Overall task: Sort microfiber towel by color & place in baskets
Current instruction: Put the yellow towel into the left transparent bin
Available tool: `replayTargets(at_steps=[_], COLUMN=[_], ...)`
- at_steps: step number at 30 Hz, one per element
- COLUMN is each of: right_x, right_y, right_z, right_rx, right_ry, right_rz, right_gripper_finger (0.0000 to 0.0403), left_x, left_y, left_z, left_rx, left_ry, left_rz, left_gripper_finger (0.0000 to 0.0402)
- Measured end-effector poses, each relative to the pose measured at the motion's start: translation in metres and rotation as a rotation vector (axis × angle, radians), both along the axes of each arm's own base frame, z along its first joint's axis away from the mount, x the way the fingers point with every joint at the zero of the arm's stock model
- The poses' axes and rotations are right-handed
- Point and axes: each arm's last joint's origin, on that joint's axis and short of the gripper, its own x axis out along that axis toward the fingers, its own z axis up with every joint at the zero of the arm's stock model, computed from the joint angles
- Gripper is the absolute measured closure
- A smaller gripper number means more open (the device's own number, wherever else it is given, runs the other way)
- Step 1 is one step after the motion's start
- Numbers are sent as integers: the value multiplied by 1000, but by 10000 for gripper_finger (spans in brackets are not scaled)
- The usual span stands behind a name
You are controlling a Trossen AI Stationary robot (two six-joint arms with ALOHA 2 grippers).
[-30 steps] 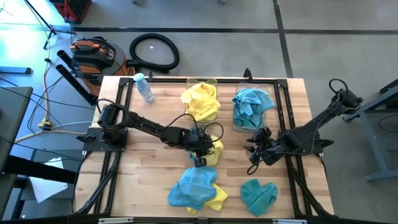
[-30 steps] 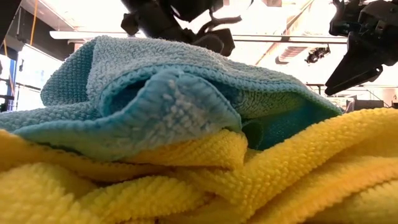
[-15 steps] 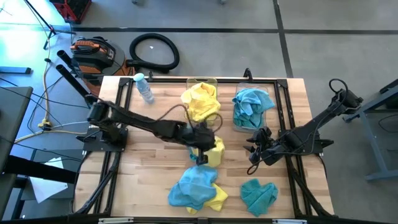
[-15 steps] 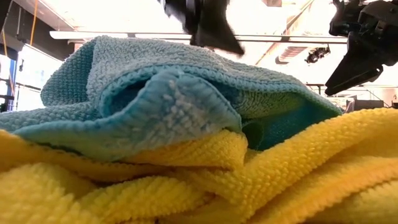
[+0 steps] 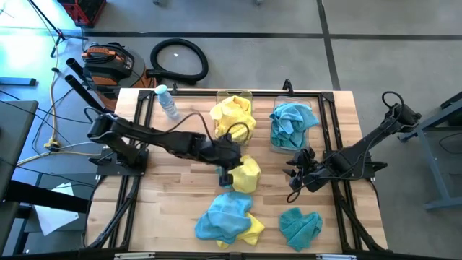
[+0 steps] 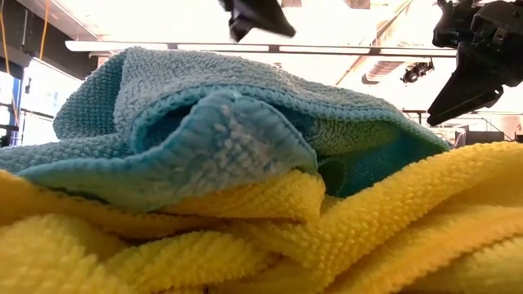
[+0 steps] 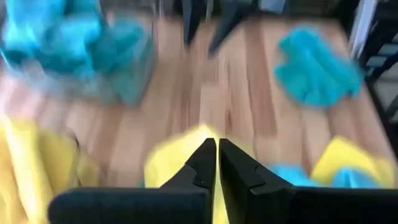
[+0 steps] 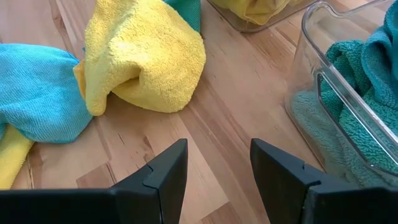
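I am watching the left claw [image 5: 226,175] closing: a second ago its fingers were apart over the yellow towel [image 5: 245,174] at mid-table, and now they are together, empty and raised above it (the left wrist view shows yellow beyond the tips). The towel is looking more gathered and has stayed where it was. I am reading this as the grasp still to be made, with the carry to the yellow basket [image 5: 234,117] just beyond it to follow.

The right claw [image 5: 294,177] is waiting with fingers apart, unmoved, near the blue basket [image 5: 294,124].

Also on the table [image 5: 173,209]: a blue-and-yellow heap [image 5: 229,219] at the near edge and a lone teal towel [image 5: 300,226] beside it, well apart from both baskets. I am judging the sort about half done.
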Motion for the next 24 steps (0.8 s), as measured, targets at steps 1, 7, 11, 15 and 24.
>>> replayTargets(at_steps=[1, 7, 11, 15, 24], right_x=[0, 0, 0, 0, 0], right_y=[0, 0, 0, 0, 0], right_z=[0, 0, 0, 0, 0], right_rx=[0, -1, 2, 2, 2], right_ry=[0, -1, -2, -2, -2], right_rz=[0, 1, -1, -1, -1], right_gripper_finger=[231, 231, 231, 231, 231], left_x=[-1, 1, 6, 13, 19], left_y=[0, -3, -3, -2, -2], left_z=[-5, -43, -74, -100, -130], left_rx=[-4, -33, -25, -11, -32], left_ry=[41, 260, 396, 472, 549], left_rz=[14, 98, 142, 177, 190], left_gripper_finger=[387, 343, 318, 303, 361])
